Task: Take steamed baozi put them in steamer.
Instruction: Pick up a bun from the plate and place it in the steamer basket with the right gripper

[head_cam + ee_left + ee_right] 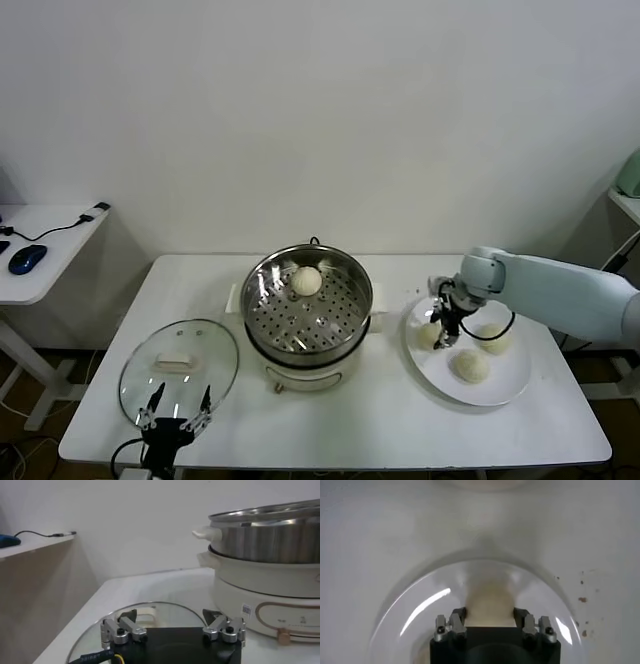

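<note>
Nearest you, at the counter's front-left corner, the left pincer (178,410) hangs parked with its fingers spread over the glass lid (178,367), holding nothing. Leave it there.

All the action is toward the right edge. Your right pincer (447,328) is down on the white plate (500,385), and the right wrist view shows its fingers (456,621) straddling one baozi (489,605), which fills the gap between them; whether they are already pressing on it, you can't tell from here. Two more baozi (470,366) sit close beside it on the plate, so keep your close gentle and centred, just enough to dent the dough slightly. Then lift straight up so you clear the neighbours.

The steamer (308,300) stands mid-counter with one baozi already on its perforated tray at the back. Aim yours for bare tray nearer the front, and carry high over the rim.
</note>
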